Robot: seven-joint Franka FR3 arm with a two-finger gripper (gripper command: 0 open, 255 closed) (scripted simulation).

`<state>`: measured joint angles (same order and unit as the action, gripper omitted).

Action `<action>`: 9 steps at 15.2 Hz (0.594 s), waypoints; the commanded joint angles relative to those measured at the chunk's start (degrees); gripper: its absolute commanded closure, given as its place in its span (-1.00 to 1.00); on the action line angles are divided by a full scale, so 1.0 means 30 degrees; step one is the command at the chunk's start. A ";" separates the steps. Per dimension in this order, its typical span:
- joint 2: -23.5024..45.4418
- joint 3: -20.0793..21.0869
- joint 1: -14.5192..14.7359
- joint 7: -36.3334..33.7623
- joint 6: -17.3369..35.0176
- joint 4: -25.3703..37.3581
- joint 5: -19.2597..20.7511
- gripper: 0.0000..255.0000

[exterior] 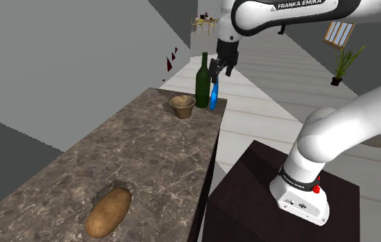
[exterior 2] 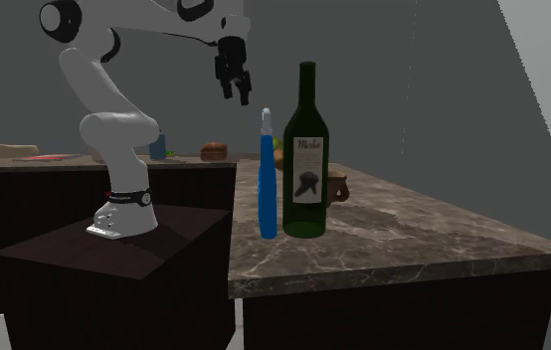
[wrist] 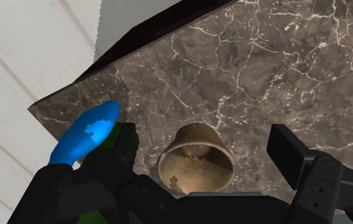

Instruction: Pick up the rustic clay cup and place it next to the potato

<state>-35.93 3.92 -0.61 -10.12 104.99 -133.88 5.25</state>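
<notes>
Progress: no step of the task is complete. Brown cup (exterior: 182, 106) stands upright at the far end of the marble counter (exterior: 148, 155) in the shoulder view, just beside a green bottle (exterior: 202, 81) and a blue bottle (exterior: 213, 96). Gripper (exterior: 221, 69) hovers high, off to the robot-base side of the cup, fingers spread apart and empty. Potato (exterior: 109, 212) lies well apart, at the near end. Grasp, carry and placement are all outstanding.
</notes>
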 commanded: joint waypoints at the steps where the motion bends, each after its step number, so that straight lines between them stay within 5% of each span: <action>1: 0.1360 0.0464 0.0002 -0.0344 0.0870 0.0291 0.0342 -1.00; 9: 0.7309 0.2037 -0.0260 -0.1958 0.3429 0.2625 0.2590 -1.00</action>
<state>-16.63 9.62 -1.15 -15.49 114.29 -127.25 11.86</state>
